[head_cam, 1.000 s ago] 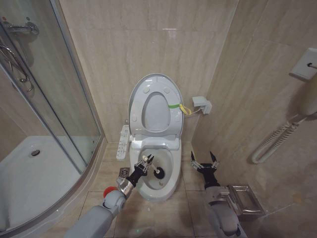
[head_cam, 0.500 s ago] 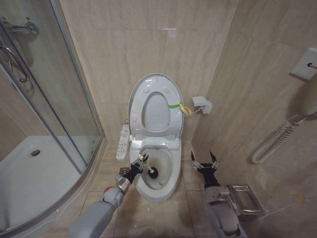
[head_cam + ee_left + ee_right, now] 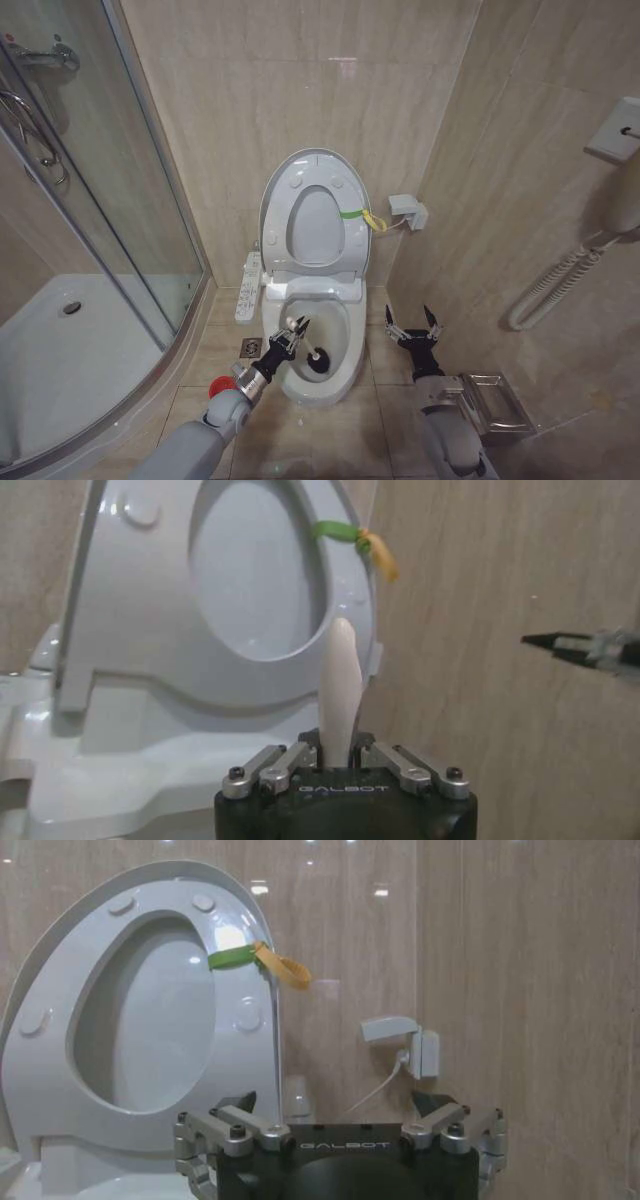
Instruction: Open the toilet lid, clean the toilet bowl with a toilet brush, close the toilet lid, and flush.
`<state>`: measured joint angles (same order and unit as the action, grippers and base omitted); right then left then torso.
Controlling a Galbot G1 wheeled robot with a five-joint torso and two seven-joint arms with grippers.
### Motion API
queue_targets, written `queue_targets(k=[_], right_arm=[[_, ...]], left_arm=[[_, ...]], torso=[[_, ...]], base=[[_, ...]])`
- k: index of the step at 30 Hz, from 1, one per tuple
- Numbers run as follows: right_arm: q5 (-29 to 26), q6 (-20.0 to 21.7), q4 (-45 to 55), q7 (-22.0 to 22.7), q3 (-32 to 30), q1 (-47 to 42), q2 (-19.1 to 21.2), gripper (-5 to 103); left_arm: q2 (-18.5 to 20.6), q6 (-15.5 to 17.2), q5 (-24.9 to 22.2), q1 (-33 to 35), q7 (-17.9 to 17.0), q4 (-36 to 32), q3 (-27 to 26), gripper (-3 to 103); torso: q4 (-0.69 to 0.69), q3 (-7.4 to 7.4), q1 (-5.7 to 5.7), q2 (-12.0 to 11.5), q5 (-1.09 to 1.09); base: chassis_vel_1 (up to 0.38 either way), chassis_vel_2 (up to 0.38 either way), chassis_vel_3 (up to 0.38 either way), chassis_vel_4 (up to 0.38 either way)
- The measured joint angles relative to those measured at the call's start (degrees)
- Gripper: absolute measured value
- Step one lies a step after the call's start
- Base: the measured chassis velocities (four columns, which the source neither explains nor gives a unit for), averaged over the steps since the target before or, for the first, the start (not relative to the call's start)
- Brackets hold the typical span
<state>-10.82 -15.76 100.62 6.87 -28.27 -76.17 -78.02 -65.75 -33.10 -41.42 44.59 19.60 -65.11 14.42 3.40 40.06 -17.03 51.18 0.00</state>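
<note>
Toilet lid (image 3: 313, 215): raised upright against the wall, so opening is done.
Toilet bowl (image 3: 322, 345): exposed, scrubbing apparently under way; closing and flushing remain.
Left gripper (image 3: 290, 332): over the bowl's left rim, fingers pinching the toilet brush (image 3: 316, 361), black head down inside.
Right gripper (image 3: 413, 327): beside the bowl, fingers spread, holding nothing.

Arms: grey casings, each ending in a black wrist.
Left hand (image 3: 293, 327): black body, silver screwed finger links, white GALBOT lettering.
Right hand (image 3: 413, 325): same build, black pointed fingertips.
</note>
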Motion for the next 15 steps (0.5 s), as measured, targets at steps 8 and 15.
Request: queue_targets(k=[8,15], right_arm=[[0.0,0.0,0.0,0.0,0.0,0.0,0.0,100],[0.0,0.0,0.0,0.0,0.0,0.0,0.0,100]], left_arm=[[-3.45,-1.87,-1.58,-4.07,2.74,9.51,0.21,19],[-3.34,-2.04,-2.35,-3.64,2.98,6.78,0.44,19]], torso=[[0.01,0.0,0.0,0.0,0.0],[0.01,0.0,0.0,0.0,0.0]], base=[[0.0,0.0,0.0,0.0],[0.0,0.0,0.0,0.0]])
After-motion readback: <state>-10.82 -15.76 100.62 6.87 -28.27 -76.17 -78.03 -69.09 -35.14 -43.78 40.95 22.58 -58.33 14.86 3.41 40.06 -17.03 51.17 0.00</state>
